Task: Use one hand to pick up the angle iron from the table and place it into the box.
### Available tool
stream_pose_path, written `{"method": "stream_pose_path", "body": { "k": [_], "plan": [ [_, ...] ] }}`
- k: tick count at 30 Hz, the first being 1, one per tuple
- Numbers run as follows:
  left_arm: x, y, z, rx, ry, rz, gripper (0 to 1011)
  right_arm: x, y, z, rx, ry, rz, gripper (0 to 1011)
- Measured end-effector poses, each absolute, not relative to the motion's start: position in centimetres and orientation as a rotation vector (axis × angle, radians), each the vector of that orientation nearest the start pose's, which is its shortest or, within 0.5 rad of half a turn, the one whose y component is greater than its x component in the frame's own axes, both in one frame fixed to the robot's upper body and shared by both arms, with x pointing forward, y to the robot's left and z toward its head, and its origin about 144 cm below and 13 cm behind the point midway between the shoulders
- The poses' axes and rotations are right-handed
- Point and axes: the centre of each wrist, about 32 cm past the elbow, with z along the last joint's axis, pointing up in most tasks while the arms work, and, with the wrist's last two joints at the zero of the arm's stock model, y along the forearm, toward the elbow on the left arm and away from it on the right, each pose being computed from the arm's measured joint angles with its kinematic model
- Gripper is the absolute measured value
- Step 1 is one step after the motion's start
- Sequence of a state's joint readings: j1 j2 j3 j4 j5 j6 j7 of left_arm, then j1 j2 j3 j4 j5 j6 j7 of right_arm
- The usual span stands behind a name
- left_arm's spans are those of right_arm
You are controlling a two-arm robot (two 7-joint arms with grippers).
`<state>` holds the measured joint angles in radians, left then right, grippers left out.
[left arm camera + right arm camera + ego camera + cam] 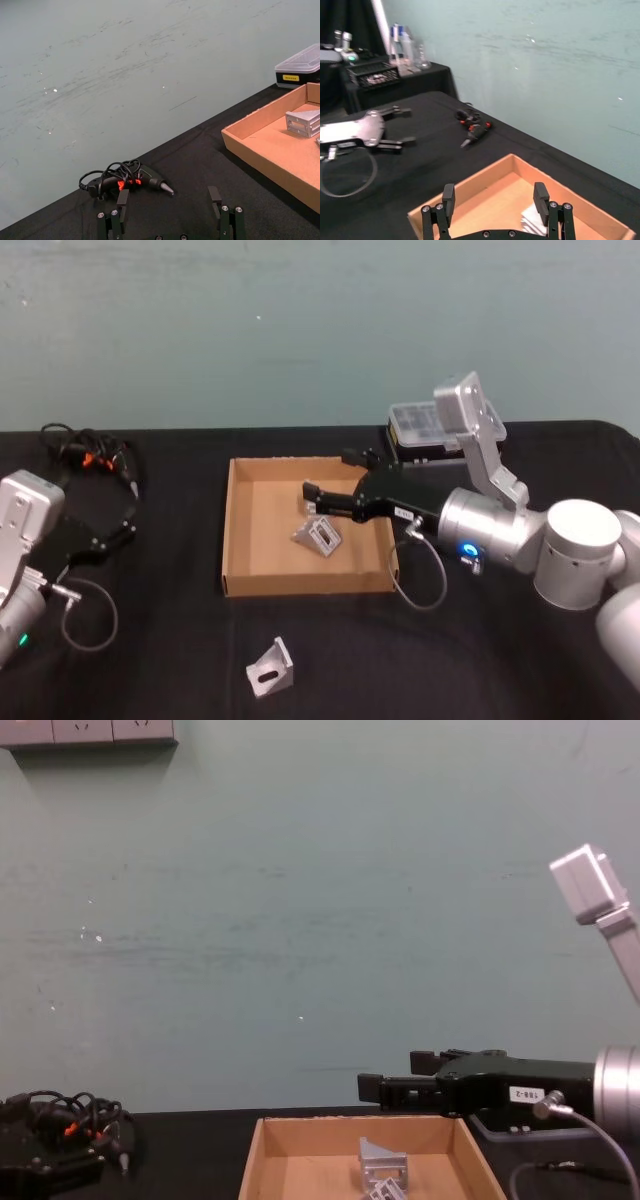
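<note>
One angle iron (270,668), a small silver bracket, lies on the black table (160,660) in front of the box. The tan cardboard box (237,530) holds two more angle irons (318,537), also seen in the chest view (382,1165) and the left wrist view (304,122). My right gripper (325,474) hovers open and empty over the box's far right part, above the brackets inside (534,223); its fingers (449,197) are spread wide. In the chest view it (388,1075) hangs just above the box (255,1150). My left gripper (128,508) rests open at the table's left.
A black case with a clear lid (425,430) stands behind the box's right corner. A corded tool with red marks (130,182) lies at the back left, beyond the left gripper (168,197). Cables loop from both wrists onto the table.
</note>
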<state>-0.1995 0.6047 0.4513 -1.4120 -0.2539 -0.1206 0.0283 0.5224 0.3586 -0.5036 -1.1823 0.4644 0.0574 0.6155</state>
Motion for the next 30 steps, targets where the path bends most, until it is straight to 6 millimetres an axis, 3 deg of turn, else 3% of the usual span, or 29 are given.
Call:
{"method": "stream_pose_path", "body": {
  "k": [11,30],
  "plan": [
    [48.9,31.0,114.0,0.304,-0.285,1.248,1000,55.7,-24.5,119.2,-0.07,0.011,-0.539,1003],
    [48.9,31.0,114.0,0.304,-0.285,1.248,1000,56.2,-23.4,118.6,-0.156,0.089,-0.162,1003]
  ]
}}
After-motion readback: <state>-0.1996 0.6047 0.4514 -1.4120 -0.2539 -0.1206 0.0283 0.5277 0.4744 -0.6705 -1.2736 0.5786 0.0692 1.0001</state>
